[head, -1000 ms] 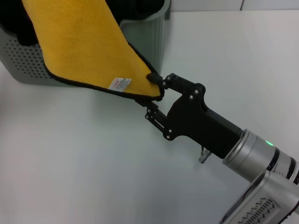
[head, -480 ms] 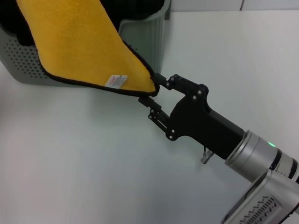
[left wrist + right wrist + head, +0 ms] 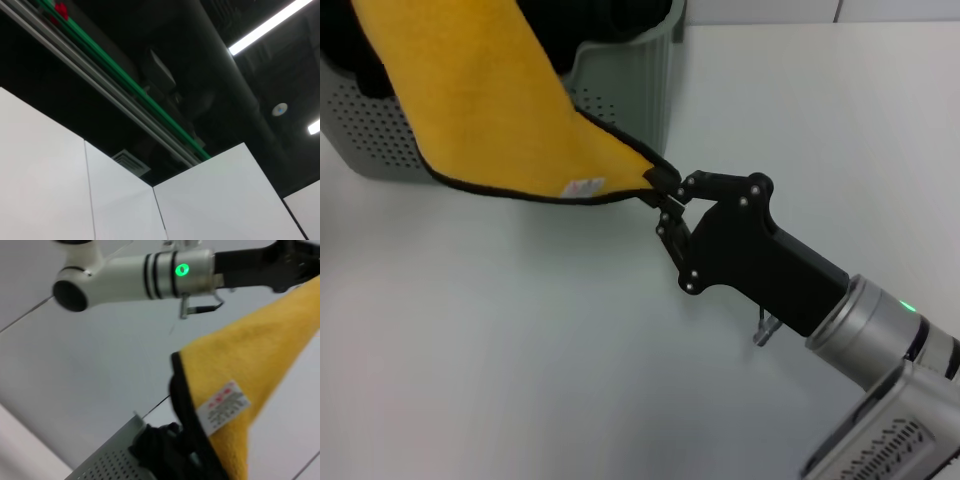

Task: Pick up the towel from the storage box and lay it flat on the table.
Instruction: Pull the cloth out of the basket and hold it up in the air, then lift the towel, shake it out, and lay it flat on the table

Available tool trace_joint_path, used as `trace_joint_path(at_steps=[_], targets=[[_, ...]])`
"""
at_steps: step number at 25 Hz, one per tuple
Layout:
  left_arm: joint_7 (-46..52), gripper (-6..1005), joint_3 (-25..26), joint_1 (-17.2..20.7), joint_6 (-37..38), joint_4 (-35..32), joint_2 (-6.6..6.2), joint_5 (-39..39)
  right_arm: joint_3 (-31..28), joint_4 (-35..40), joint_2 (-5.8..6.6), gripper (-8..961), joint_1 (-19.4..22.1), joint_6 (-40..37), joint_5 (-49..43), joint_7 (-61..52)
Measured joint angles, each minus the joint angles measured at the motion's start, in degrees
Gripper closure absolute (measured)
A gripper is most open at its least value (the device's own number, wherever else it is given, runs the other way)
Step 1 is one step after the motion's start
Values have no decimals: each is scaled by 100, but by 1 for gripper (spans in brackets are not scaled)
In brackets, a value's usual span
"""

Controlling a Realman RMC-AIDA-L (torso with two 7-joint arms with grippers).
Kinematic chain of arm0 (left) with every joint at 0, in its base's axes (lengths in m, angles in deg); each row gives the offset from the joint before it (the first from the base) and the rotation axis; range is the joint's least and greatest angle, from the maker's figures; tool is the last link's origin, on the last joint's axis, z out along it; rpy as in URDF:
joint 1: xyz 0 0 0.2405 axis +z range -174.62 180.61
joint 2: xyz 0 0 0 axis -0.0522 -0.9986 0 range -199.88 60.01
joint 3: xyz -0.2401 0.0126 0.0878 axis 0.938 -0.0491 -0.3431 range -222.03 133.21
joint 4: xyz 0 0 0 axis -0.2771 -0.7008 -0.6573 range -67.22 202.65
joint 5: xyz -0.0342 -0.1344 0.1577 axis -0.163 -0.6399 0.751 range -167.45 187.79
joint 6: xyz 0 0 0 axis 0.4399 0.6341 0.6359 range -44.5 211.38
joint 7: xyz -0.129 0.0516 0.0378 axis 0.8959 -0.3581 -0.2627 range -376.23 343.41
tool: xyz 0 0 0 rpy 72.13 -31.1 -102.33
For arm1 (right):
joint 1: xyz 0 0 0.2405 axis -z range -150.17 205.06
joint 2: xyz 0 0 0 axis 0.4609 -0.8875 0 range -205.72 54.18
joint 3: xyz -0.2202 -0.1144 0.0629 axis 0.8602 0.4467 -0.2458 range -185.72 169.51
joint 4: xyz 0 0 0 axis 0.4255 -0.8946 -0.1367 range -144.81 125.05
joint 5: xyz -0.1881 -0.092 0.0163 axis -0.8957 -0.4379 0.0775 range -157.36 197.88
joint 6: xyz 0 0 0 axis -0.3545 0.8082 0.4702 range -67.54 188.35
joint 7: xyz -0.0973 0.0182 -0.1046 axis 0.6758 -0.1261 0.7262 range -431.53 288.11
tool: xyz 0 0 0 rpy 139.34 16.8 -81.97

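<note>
**Q:** Which of your arms has the cloth, and how?

**A:** My right gripper [image 3: 666,193] is still closing on one black-edged corner of the towel [image 3: 485,95]. The arm reaches in from low on my right, over the table [image 3: 520,350]. My left gripper is nowhere in the head view, and its wrist camera looks up at ceiling and wall panels, but its fingers are shut on the towel's other end.

**Q:** Where does the towel lie from that corner?

**A:** It runs away from my fingertips toward my left and away from me, yellow face showing, up over the rim of the storage box [image 3: 630,85]. The far end goes out of view at the top of the head view. The part I can see is off the tabletop, hanging between my left gripper and my right. A small white care label [image 3: 582,186] sits near the corner at my right gripper.

**Q:** What does the next move turn on?

**A:** As I judge it, that long axis. The towel stretches from my left gripper toward my right gripper, so drawing the corner further along the same line, toward me and to my right, should bring the rest clear of the rim. The open table lies on the near side. My right arm is the one closing on the near corner; my left holds the towel's other end up.

**Q:** Any risk?

**A:** Only one corner is between my right fingers, so the cloth may land folded, not flat.
</note>
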Motion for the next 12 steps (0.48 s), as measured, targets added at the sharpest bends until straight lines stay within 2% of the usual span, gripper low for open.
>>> trace_joint_path(at_steps=[2,8,12], targets=[[10,976,-17,54,1,0,4,0,-3,10,0,774,24,-72,4,-36],[100,976,-19,268,65,14,30,39,36,-94,0,915,17,-350,-27,-353],[2,975,4,627,48,182,75,100,-62,-139,65,915,-58,-774,-316,-1614]])
